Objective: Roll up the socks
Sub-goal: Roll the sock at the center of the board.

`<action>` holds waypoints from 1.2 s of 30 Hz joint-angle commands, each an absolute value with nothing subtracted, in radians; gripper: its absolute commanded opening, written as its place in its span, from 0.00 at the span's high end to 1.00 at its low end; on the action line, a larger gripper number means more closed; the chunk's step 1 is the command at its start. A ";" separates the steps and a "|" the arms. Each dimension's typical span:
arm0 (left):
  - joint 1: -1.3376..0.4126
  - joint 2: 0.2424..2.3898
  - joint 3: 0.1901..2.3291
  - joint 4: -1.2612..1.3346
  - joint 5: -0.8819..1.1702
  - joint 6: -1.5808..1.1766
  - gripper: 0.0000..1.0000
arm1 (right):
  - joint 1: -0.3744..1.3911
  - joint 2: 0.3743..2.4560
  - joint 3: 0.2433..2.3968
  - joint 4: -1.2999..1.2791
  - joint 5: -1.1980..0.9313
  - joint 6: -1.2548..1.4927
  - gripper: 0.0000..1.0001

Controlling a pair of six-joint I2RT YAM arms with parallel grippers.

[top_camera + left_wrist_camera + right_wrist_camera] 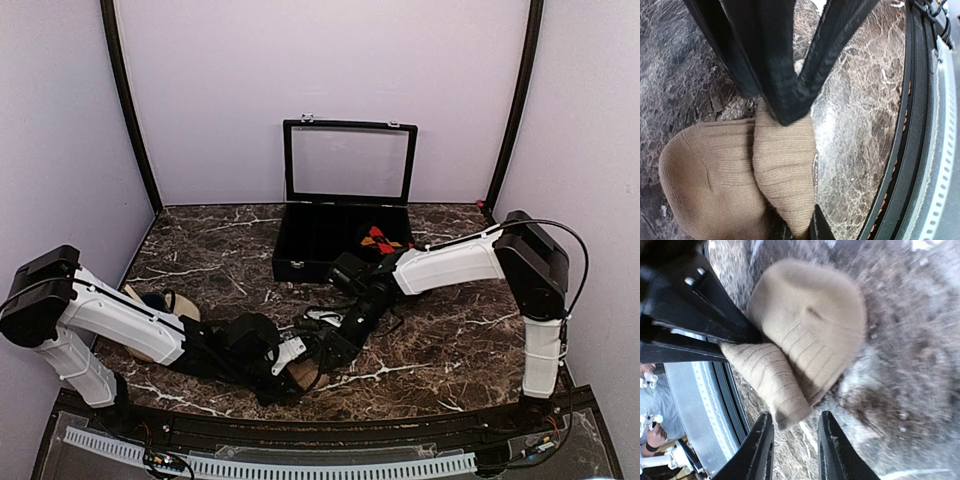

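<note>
The tan-brown sock (715, 180) lies bunched and folded on the marble table near its front edge; it shows as a small tan patch (303, 375) in the top view. My left gripper (800, 229) is shut on a fold of this sock (805, 325). My right gripper (796, 416) is open, and the sock's folded end hangs loose just ahead of its fingertips (826, 425). In the left wrist view the right gripper's black fingers (790, 100) reach down onto the sock. The argyle sock (381, 241) lies inside the black case.
The black case (300, 262) stands open at the back centre with its clear lid up. The table's black front rail (900, 165) runs close beside the sock. Something tan (186, 305) is partly hidden behind the left arm.
</note>
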State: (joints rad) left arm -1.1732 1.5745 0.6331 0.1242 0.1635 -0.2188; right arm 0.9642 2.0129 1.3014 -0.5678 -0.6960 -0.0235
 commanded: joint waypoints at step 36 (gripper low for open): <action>-0.873 1.804 0.528 0.349 0.927 -0.519 1.00 | 1.199 1.621 0.884 -0.064 -0.083 -0.112 0.70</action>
